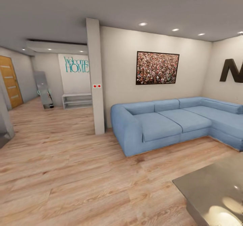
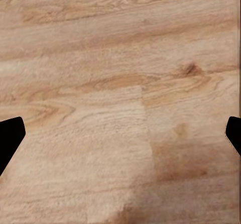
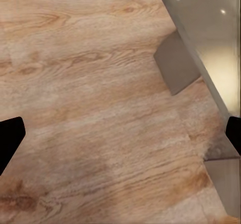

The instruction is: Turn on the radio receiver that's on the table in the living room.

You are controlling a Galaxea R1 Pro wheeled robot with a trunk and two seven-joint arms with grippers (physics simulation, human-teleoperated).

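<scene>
The glossy grey-brown table shows its near corner at the lower right of the head view, with lamp glints on its top. The radio receiver is out of view. In the left wrist view my left gripper is open, its dark fingertips far apart over bare wood floor. My right gripper is open too, hanging over the floor beside the table edge and one of its legs. The living room has a light wood plank floor.
A blue sectional sofa stands along the far wall under a framed picture. A white pillar divides the room from a hallway with a low white shelf, a leaning mirror and a wooden door.
</scene>
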